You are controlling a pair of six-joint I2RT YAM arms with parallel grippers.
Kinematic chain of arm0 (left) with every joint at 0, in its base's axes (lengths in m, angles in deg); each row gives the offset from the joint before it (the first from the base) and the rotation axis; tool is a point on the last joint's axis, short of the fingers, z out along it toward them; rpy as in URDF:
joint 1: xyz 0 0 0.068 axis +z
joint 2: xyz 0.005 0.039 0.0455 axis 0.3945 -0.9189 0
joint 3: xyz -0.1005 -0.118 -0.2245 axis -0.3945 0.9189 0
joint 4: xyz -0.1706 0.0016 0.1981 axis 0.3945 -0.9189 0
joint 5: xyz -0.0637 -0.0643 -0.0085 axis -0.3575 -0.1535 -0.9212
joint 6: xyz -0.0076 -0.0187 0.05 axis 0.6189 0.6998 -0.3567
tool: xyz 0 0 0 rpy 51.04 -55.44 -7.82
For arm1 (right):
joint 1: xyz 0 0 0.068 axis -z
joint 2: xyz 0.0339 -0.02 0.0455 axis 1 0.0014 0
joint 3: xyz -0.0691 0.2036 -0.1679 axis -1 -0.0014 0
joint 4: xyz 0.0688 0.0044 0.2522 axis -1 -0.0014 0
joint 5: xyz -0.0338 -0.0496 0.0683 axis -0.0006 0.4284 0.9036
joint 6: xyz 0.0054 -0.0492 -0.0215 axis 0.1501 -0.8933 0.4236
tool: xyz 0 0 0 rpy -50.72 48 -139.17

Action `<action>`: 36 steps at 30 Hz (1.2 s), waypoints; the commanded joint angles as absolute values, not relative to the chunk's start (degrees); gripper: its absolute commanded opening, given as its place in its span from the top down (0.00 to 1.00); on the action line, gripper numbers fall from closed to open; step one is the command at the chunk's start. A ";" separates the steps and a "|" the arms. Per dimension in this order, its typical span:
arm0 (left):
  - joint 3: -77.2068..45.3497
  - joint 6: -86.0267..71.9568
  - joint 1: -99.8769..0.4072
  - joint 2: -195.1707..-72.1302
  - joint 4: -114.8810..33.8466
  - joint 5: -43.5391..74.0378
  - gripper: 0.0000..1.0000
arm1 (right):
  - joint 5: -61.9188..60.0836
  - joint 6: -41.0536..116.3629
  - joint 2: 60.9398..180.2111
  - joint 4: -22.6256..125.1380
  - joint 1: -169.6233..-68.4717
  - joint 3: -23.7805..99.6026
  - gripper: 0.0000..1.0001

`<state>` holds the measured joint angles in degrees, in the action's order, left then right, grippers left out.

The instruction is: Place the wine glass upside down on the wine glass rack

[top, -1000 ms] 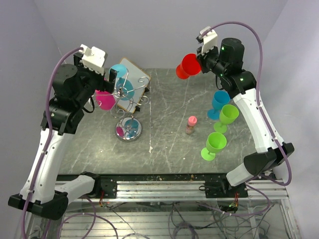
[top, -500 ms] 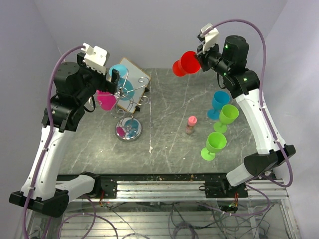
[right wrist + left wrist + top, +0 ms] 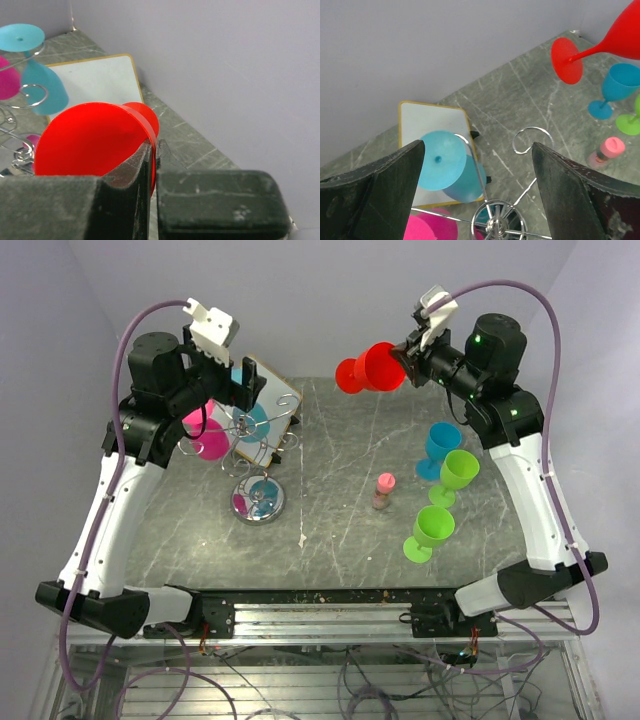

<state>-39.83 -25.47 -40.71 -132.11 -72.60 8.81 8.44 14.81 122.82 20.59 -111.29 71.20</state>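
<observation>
Pinching the red wine glass (image 3: 372,368) between fingers that nearly meet, the right claw (image 3: 408,356) holds it high in the air. The glass is tipped on its side with its foot aimed toward the left arm, well apart from the wine glass rack (image 3: 256,465). The left claw (image 3: 475,150) is spread wide with nothing between its fingers and hangs just above the rack's top. Under it, a teal glass (image 3: 445,167) hangs bowl-down from a curled arm, a pink glass (image 3: 430,231) hangs beside it, and another curled hook (image 3: 532,140) juts out nearby. A white board (image 3: 280,392) lies behind the rack. Farther right on the grey surface (image 3: 340,455) stand a blue glass (image 3: 440,445), one green glass (image 3: 458,470) just beside it, a second green glass (image 3: 432,528) nearer the arms, and a small pink-capped bottle (image 3: 384,490).
</observation>
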 commanded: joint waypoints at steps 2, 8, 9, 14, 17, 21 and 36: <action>-41.93 -19.72 -42.00 -133.14 -69.25 2.15 0.03 | 12.38 15.97 119.46 21.28 -111.54 72.00 1.00; -46.90 -16.99 -44.92 -137.79 -68.65 0.39 0.06 | 12.37 15.73 118.16 19.74 -111.54 74.32 1.00; -47.62 -15.66 -45.39 -138.66 -68.13 0.15 0.06 | 12.02 16.06 118.11 19.63 -111.54 74.99 1.00; -49.75 -7.29 -47.56 -142.44 -64.71 -2.26 0.06 | 10.71 16.78 117.72 19.20 -111.46 77.67 1.00; -50.17 -2.77 -48.45 -144.01 -62.93 -4.31 0.07 | 12.47 18.34 117.87 18.86 -110.76 79.39 1.00; -50.43 1.91 -50.49 -145.81 -61.04 -6.90 0.10 | 17.10 19.18 118.66 17.89 -109.70 82.31 1.00; -48.59 8.09 -51.44 -148.64 -55.63 -11.49 0.32 | 22.25 20.51 120.19 17.53 -109.62 83.69 1.00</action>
